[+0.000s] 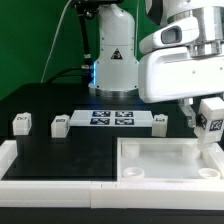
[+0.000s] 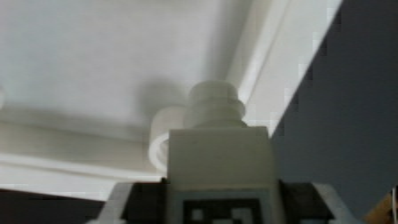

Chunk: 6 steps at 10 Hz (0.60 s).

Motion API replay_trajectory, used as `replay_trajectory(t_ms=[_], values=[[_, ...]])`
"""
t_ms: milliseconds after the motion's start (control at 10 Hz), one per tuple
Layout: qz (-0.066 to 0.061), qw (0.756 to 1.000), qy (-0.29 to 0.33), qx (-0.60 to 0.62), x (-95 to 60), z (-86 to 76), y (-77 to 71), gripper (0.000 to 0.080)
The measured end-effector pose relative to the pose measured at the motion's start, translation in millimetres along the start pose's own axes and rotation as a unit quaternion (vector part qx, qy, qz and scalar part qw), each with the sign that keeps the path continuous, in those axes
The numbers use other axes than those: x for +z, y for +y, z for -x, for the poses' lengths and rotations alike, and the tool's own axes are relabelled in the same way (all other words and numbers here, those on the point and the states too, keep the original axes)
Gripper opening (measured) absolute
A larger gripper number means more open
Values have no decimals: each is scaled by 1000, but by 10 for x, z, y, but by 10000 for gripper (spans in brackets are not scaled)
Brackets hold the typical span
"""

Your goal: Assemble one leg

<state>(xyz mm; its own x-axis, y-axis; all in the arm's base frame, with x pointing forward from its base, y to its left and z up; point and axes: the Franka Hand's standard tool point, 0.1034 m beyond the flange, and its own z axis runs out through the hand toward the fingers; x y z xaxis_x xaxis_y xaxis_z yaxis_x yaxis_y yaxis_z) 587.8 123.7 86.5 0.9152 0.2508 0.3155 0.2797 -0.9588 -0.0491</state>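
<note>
My gripper (image 1: 209,118) is shut on one leg (image 1: 212,110), a white block with a black-and-white tag, and holds it upright above the far right corner of the large white panel (image 1: 150,168). In the wrist view the leg (image 2: 217,140) fills the middle between my dark fingers (image 2: 143,205), and its round tip points at the panel's raised rim (image 2: 267,60). Whether the tip touches the panel is not clear. Three more legs lie on the black table: two at the exterior view's left (image 1: 20,123) (image 1: 60,125) and one right of the middle (image 1: 160,120).
The marker board (image 1: 110,118) lies flat on the table behind the panel, between the loose legs. A white raised border (image 1: 40,180) runs along the table's front and left side. The arm's base (image 1: 112,60) stands at the back.
</note>
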Motion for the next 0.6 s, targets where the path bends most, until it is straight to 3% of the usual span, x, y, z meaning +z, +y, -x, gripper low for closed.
replay_trajectory(t_ms=[500,600], values=[[7,1000,28,-2,8,-29,31,289],[18,997,72,-6,1,-87,101,289]])
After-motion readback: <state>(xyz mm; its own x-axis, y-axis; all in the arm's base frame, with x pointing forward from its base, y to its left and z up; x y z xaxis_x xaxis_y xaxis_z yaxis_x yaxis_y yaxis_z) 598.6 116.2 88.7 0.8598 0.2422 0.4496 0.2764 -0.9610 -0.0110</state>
